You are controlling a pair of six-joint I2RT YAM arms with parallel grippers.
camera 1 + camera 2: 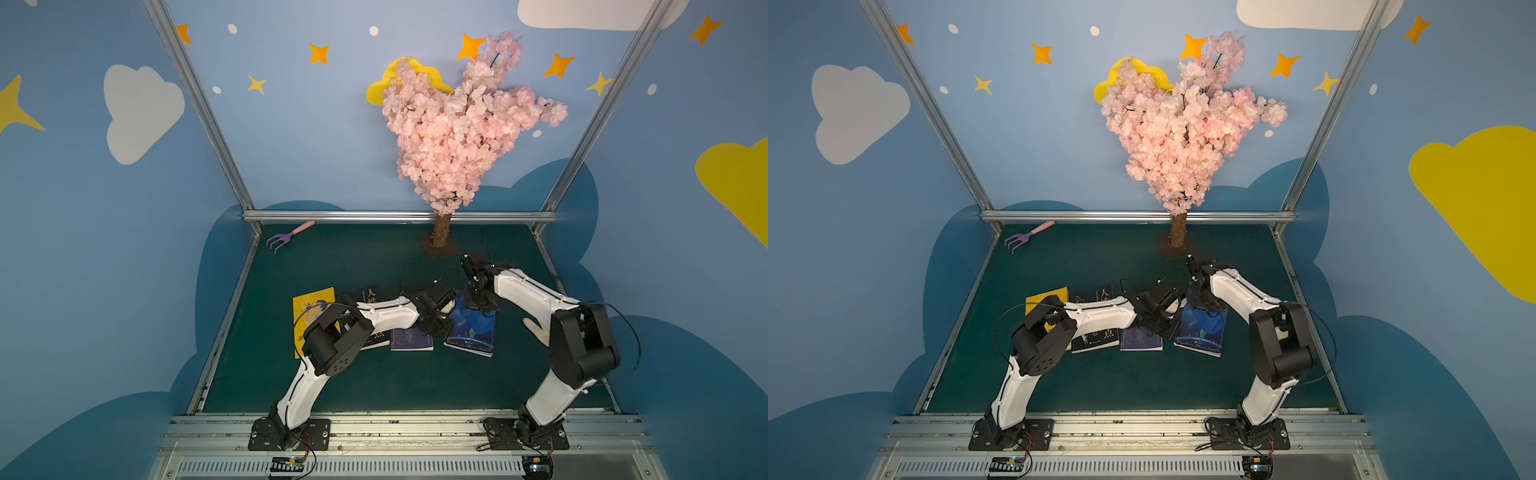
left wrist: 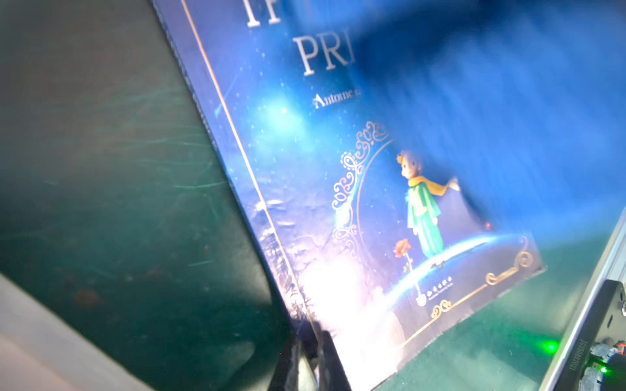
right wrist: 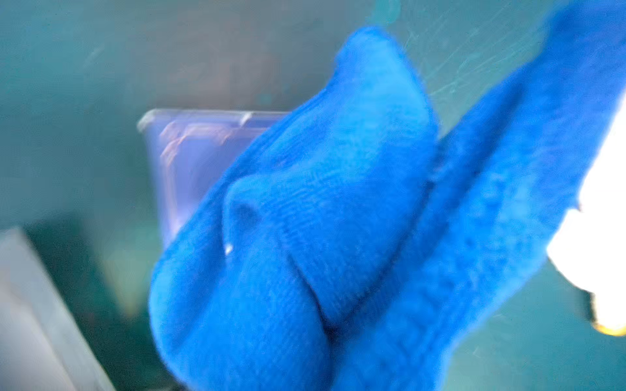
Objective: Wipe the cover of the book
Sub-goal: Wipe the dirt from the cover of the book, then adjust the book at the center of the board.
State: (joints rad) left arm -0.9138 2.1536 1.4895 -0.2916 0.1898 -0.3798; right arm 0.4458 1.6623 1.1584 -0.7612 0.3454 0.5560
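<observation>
- The blue book point(image 1: 471, 338) lies flat on the green table point(image 1: 374, 382), between the two arms. It is the right-hand end of a row of four books.
- The nearer half of its cover point(image 2: 338, 210) shows a boy in green with a yellow scarf beside a red rose. He stands on a glowing curve framed by gold scrollwork. A small publisher's mark sits below him, too small to read.
- Farther up the cover, large pale letters read "PRI" and smaller ones read "Antoine". The rest of both lines is hidden behind blurred blue.
- The cover is deep starry blue with a thin gold line along the spine edge.
- The left tool point(image 1: 438, 326) sits at the book's left edge. Its dark fingers point(image 2: 327, 362) show against the spine edge in the left wrist view. I cannot tell whether it grips the book or how wide it stands.
- The right tool point(image 1: 478, 305) is clamped on a blue cloth point(image 3: 338, 220). The cloth hangs bunched over the book's far end point(image 1: 459, 311).
- Left of the blue book lie a purple book point(image 1: 411, 340), a black book point(image 1: 368, 297) with white Chinese characters that are partly hidden, and a yellow book point(image 1: 311, 303).
- At the far edge stand a pink blossom tree point(image 1: 453, 137) and a purple toy rake point(image 1: 282, 239).
</observation>
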